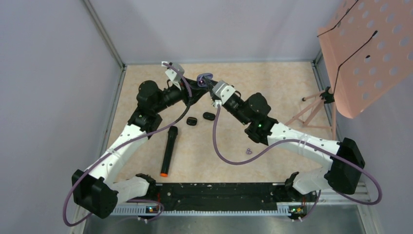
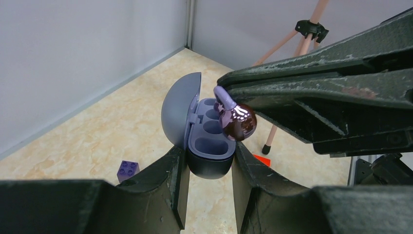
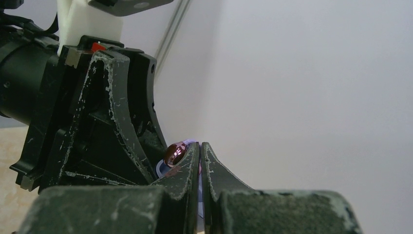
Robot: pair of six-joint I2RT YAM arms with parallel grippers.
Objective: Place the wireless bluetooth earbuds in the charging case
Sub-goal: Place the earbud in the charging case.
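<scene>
My left gripper (image 2: 208,157) is shut on the lower body of the charging case (image 2: 210,165), a grey-purple shell with its lid (image 2: 179,108) open to the left and empty wells facing up. My right gripper (image 3: 199,146) is shut on the pale purple stem of an earbud (image 2: 237,122) with a glossy dark maroon bulb. The bulb hangs at the case's right rim, over the wells; I cannot tell whether it touches. In the top view both grippers meet at the case (image 1: 205,77) near the back wall. The earbud (image 3: 174,152) also shows beside my right fingers.
Two small black earbud-like pieces (image 1: 191,121) (image 1: 209,116) lie mid-table. A black microphone (image 1: 168,151) with an orange end lies left of centre. A tiny purple ring (image 1: 249,151) sits on the right. A pink perforated board (image 1: 365,48) on a tripod stands right. A purple brick (image 2: 127,169) lies nearby.
</scene>
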